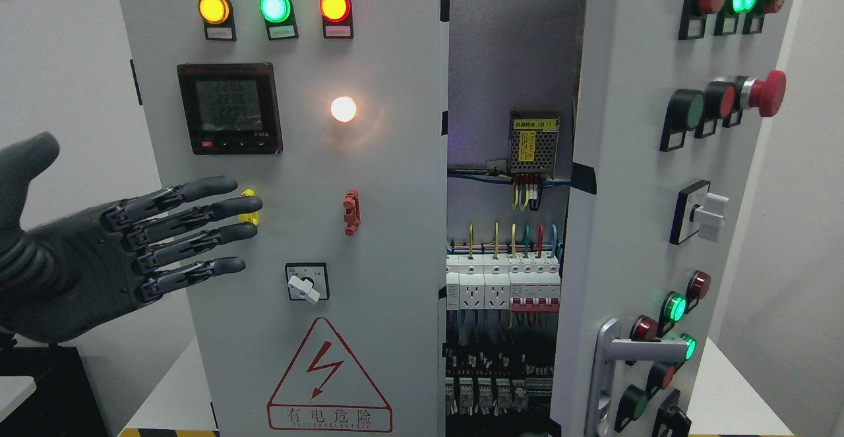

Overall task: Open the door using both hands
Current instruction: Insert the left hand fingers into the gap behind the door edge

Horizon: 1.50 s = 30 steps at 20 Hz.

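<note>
Against the smooth grey left door (395, 239), matte black left hand (142, 239) splayed flat, not touching, right door (633, 226) ajar

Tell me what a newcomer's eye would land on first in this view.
The right door of the grey electrical cabinet stands swung open, baring rows of breakers and coloured wiring in the gap at centre. At the left, the robot's black left hand is spread flat, fingers pointing at the closed left door, its fingertips beside a yellow knob. Lit amber, green and red lamps glow along that door's top, and a red lightning warning triangle sits at its bottom.
</note>
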Available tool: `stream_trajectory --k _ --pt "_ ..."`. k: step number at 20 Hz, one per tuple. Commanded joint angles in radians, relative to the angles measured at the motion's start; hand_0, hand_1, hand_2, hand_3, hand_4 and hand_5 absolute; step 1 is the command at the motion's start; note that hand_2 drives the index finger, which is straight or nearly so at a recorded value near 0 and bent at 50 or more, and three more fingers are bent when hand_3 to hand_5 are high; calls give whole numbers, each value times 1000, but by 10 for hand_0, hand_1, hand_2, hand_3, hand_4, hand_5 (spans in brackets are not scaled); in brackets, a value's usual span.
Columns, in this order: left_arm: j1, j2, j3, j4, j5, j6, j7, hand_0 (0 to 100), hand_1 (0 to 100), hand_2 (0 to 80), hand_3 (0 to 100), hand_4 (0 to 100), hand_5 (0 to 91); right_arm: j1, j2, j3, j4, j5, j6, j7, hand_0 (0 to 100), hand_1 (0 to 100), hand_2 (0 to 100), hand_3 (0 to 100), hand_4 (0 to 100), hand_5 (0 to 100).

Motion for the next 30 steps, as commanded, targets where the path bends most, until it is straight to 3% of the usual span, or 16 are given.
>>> stream_trajectory --k 1,5,11,22,30 --pt "-218 -112 -420 85 3 8 -1 0 0 0 0 42 0 -1 0 0 0 -9 -1 0 0 0 0 0 0 0" --pt "-317 -114 -529 108 29 5 -2 0 0 0 0 42 0 -1 0 0 0 -9 -1 0 0 0 0 0 0 0" --pt "-380 -149 -622 119 38 -3 -2 0 0 0 0 42 0 -1 0 0 0 -9 -1 0 0 0 0 0 0 0" --pt "-399 -361 -625 148 41 -4 1 0 0 0 0 42 0 1 0 0 0 -9 -1 0 0 0 0 0 0 0" --pt "-406 -488 -573 217 58 -3 -2 0 0 0 0 42 0 -1 0 0 0 -9 -1 1 0 0 0 0 0 0"
